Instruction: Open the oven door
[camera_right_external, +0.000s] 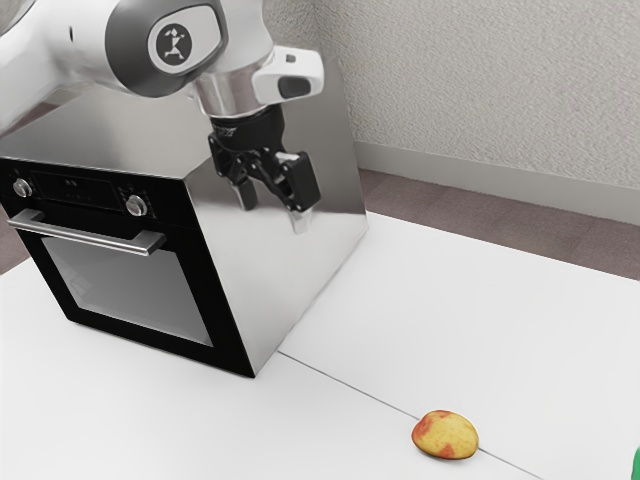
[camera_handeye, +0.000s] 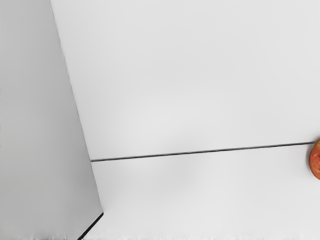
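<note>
The oven (camera_right_external: 275, 270) sits at nine o'clock in the exterior view, like a big box; its top and side are smooth, shiny silver metal, and its front is black. The door (camera_right_external: 228, 345) is on that front, at eight o'clock from the gripper (camera_right_external: 273, 211), and it is shut; it has a grey, shiny window (camera_right_external: 135, 290), a straight metal handle (camera_right_external: 85, 234) up high, and two round silver knobs (camera_right_external: 136, 205) above that.

The arm (camera_right_external: 40, 70) is white and grey, and it comes in from ten to twelve o'clock; the gripper is black and points down beside the oven's side, a bit toward ten o'clock from the middle; its fingers are wide apart, with just air between them. The oven's corner stands between the gripper and the door. A yellow and red fruit (camera_right_external: 445, 435), round like an egg, lies at five o'clock; a bit of something green (camera_right_external: 636, 466) peeks in at four o'clock.

The table (camera_right_external: 450, 320) is white and flat, with a thin dark line; the wall (camera_right_external: 480, 90) is bumpy and pale, and the floor (camera_right_external: 500, 223) is brown.
</note>
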